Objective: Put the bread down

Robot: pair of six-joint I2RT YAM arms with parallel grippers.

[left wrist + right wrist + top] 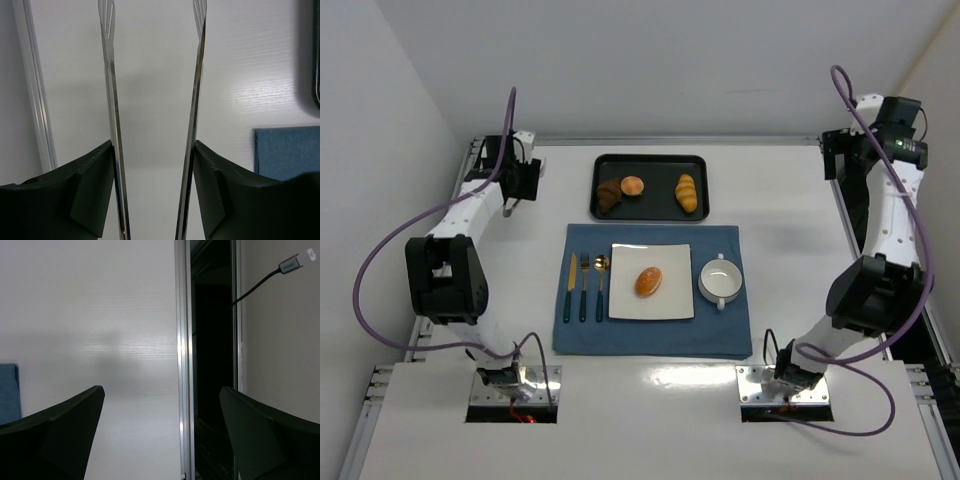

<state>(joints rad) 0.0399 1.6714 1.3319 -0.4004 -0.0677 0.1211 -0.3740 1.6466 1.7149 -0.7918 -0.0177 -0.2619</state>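
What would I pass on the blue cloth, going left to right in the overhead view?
Three teal-handled cutlery pieces → square white plate holding the glossy orange-brown oval bun → white two-handled bowl.

Bright even light — soft shadows, faint glare on table [670, 385]

Your top cam is sitting above and behind the arm bases, looking down on the whole worktop [780, 190]. Left wrist cam is peering past the left gripper [152, 145] and its tongs [113, 125], close over the far-left side. Right wrist cam is facing the right edge rail [181, 365]. All three are catching the blue mat [650, 338].
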